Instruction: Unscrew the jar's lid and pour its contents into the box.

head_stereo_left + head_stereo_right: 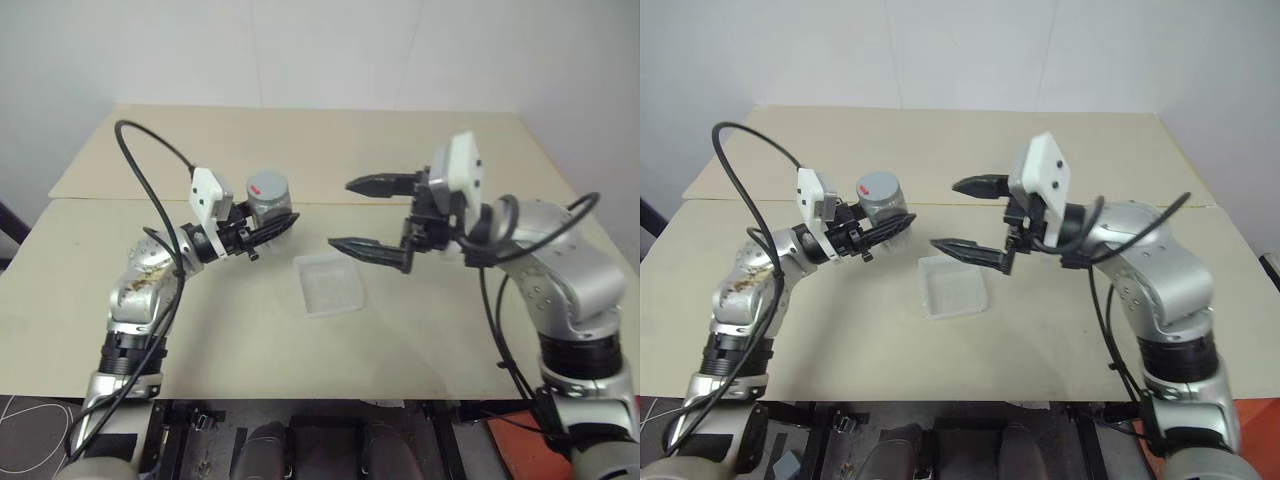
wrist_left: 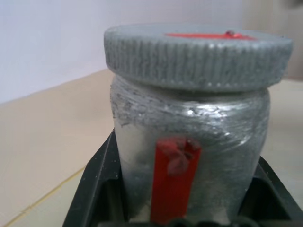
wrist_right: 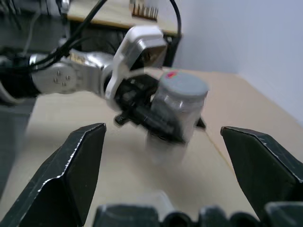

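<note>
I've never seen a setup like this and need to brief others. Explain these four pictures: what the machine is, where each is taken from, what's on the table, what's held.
This is a two-armed humanoid robot. Two pictures come from cameras in its head, looking down over its arms; the other two come from cameras on each wrist, looking along the fingers. The left pincer is shut on the jar, a silvery cylinder with its grey lid on, held above the table. The right pincer stands open, pointing toward the jar. On the table lies the box, a shallow translucent white tray.
</note>
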`<action>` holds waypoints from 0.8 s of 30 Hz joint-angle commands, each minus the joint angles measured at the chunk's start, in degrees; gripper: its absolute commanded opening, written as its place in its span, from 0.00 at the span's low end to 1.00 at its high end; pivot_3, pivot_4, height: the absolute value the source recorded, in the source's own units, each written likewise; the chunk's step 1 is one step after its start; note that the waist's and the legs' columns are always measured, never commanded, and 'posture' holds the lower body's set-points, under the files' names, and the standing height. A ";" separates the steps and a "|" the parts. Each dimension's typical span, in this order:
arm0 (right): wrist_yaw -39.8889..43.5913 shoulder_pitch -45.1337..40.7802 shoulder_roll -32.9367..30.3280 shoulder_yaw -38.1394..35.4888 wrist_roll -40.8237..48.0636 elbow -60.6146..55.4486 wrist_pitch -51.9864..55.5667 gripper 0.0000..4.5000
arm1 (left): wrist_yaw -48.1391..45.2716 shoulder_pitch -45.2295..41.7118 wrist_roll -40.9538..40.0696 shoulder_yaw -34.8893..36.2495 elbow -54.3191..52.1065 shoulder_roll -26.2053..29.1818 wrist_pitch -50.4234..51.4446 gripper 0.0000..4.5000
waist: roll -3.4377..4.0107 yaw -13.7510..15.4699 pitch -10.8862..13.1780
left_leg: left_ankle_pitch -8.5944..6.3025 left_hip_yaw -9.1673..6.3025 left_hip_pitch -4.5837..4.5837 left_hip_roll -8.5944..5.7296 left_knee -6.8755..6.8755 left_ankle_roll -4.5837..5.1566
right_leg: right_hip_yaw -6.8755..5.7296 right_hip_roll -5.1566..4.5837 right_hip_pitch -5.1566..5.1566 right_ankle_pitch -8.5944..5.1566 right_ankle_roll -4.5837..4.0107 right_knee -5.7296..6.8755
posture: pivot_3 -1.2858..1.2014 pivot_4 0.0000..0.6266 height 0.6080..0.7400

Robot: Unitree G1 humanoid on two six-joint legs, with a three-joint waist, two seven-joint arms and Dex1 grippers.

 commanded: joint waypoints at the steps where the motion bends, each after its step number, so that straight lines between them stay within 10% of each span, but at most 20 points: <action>1: -2.76 -4.88 4.11 1.94 -0.50 2.08 0.69 1.00 | -6.24 -4.04 -3.31 -1.03 -0.45 0.47 2.63 0.43 | 0.00 -0.11 0.00 | 0.02 0.00 -0.05 0.01 0.02 -0.03 | 0.00 0.06 -0.04 0.00 0.00 0.27 | 0.52 0.24 1.00; 13: -5.32 -7.39 8.05 4.08 -2.26 5.85 3.49 1.00 | -11.18 -4.70 -2.93 -1.41 -0.76 -0.89 1.83 0.43 | 0.00 -0.49 0.00 | 0.08 -0.02 -0.19 0.01 0.02 -0.13 | -0.02 0.08 -0.10 -0.03 0.03 0.23 | 0.52 0.24 1.00; 20: -3.15 -7.48 8.07 1.48 1.63 5.78 5.68 0.61 | -13.21 -4.26 -2.65 -1.31 -0.87 -0.19 0.77 0.43 | 0.00 -0.57 0.00 | 0.05 -0.03 -0.18 0.03 0.02 -0.07 | -0.01 0.09 -0.11 -0.03 0.03 0.27 | 0.52 0.24 1.00; 24: 4.87 -8.79 6.74 -0.01 7.09 6.87 5.93 0.61 | -18.39 -5.53 -3.90 -1.02 0.75 0.92 0.38 0.43 | 0.00 -0.52 0.00 | 0.04 -0.03 -0.19 0.02 0.03 -0.06 | -0.02 0.09 -0.10 -0.03 0.03 0.26 | 0.52 0.24 1.00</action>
